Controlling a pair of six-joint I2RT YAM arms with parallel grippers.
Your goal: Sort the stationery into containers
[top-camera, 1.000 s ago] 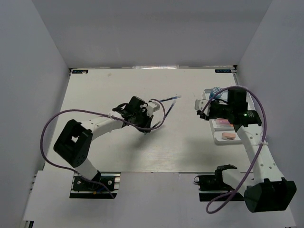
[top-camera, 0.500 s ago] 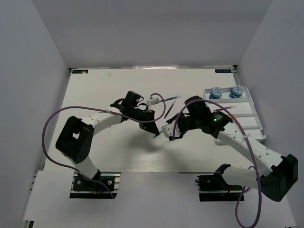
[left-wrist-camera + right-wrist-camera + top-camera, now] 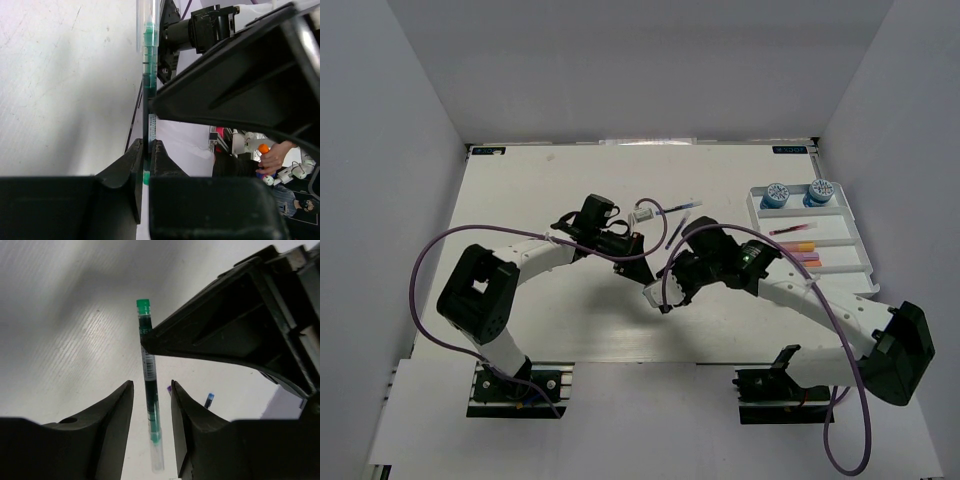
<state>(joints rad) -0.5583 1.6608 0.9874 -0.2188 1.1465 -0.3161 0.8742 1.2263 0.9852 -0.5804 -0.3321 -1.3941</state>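
White tray (image 3: 848, 235) at the table's right: two blue-capped round items (image 3: 776, 194) in the far compartment; red pen (image 3: 792, 230), orange highlighter (image 3: 803, 246) and pink pieces in the long ones. Green pen (image 3: 150, 405), clear barrel and green end, is near the table's centre, pinched by the left gripper (image 3: 146, 150). Right gripper (image 3: 151, 385) jaws are spread either side, not touching. Two dark pens (image 3: 672, 232) lie just beyond.
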